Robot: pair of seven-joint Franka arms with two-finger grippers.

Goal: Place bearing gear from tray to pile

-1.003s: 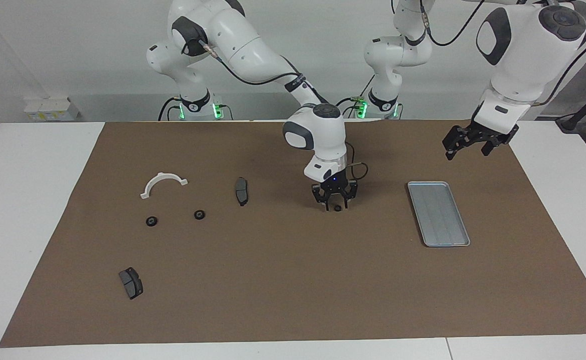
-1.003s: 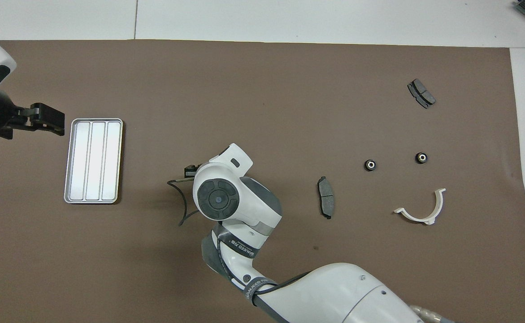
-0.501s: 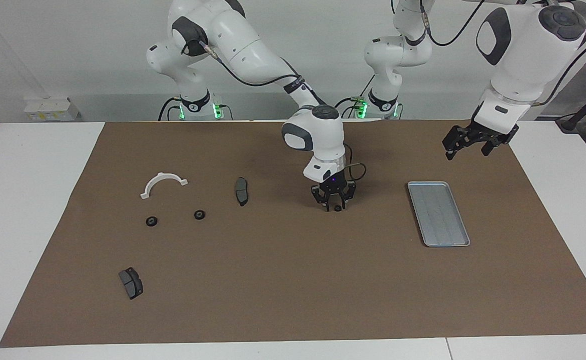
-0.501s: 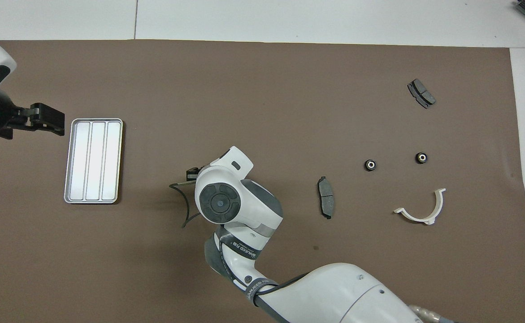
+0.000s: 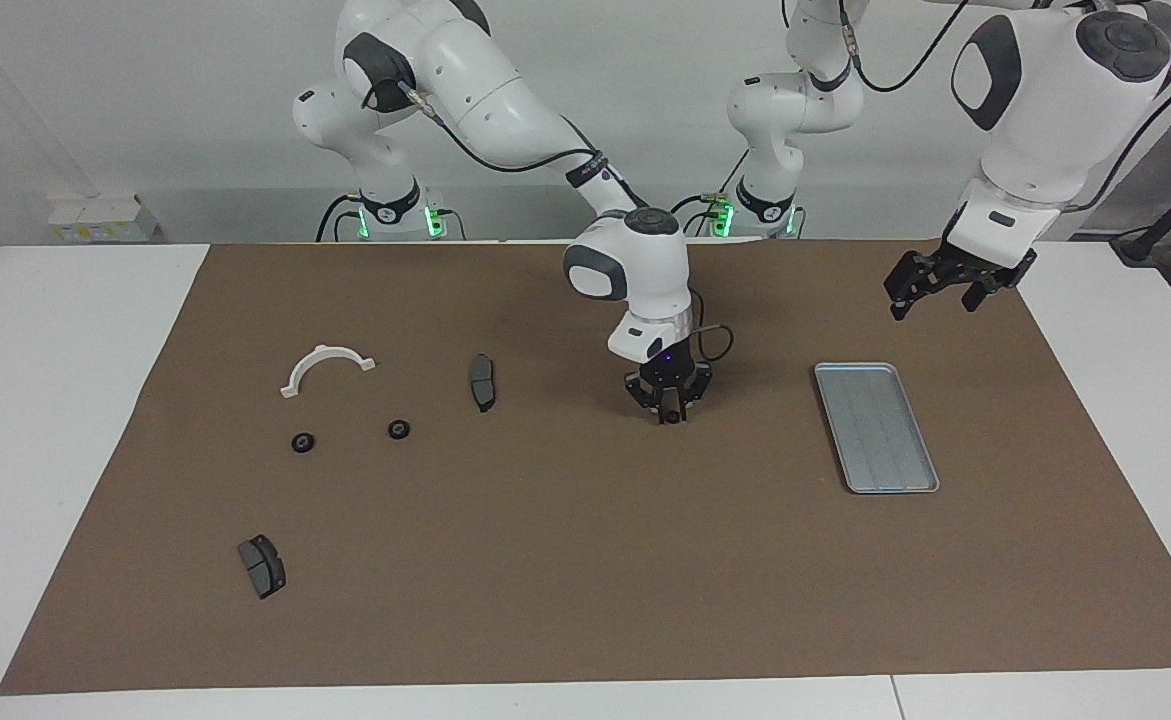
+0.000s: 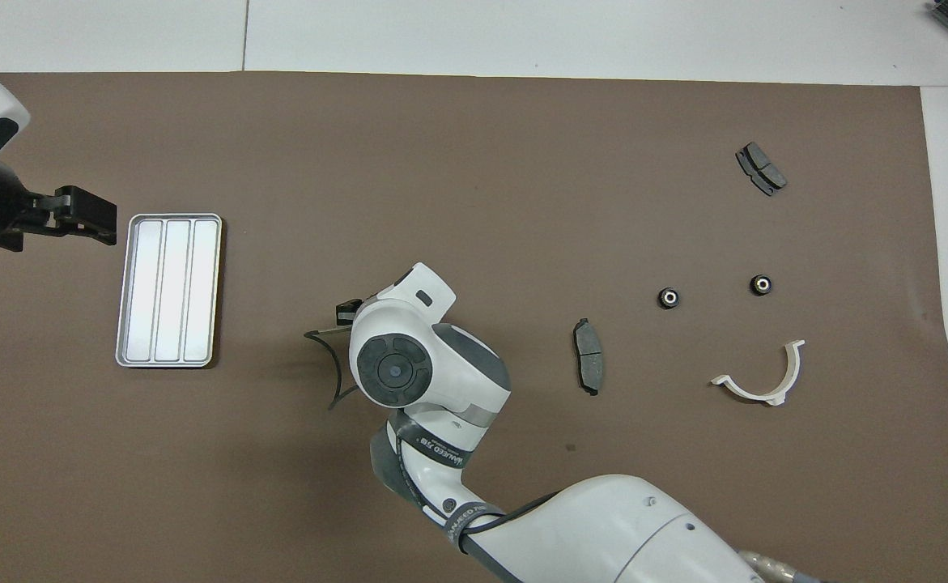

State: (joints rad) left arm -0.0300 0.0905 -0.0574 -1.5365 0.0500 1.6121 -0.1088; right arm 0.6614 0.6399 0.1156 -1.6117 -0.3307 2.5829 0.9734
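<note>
Worktop (image 5: 45, 400) in white, covered by a wide brown mat (image 5: 545, 560), with two white robot arms reaching in over it; we describe it as seen from the camera that faces the robots.

Well apart from the right tool, toward the right arm's end of the worktop, we see a white half-ring bracket (image 5: 325, 365) lying flat. Just farther from the robots than the bracket lie two loose bearing gears, small black rings: one (image 5: 302, 442) and, beside it and closer to the right tool, another (image 5: 399, 429). Much farther from the robots lies a dark grey brake pad (image 5: 261, 565). A second brake pad (image 5: 482, 382) lies between the loose gears and the right tool.

At the middle of the mat we find the right tool (image 5: 667, 412), pointing down at a slant with its tips at the mat. Its fingers are partly closed around a small black bearing gear (image 5: 670, 416), which sits low at the mat, well apart from the tray and from the loose gears.

Toward the left arm's end from the right tool lies the tray (image 5: 875, 427), silver-grey and ridged, flat on the mat.

The left tool (image 5: 933, 306) waits in the air over the mat near the tray, its fingers spread wide and holding nothing.
</note>
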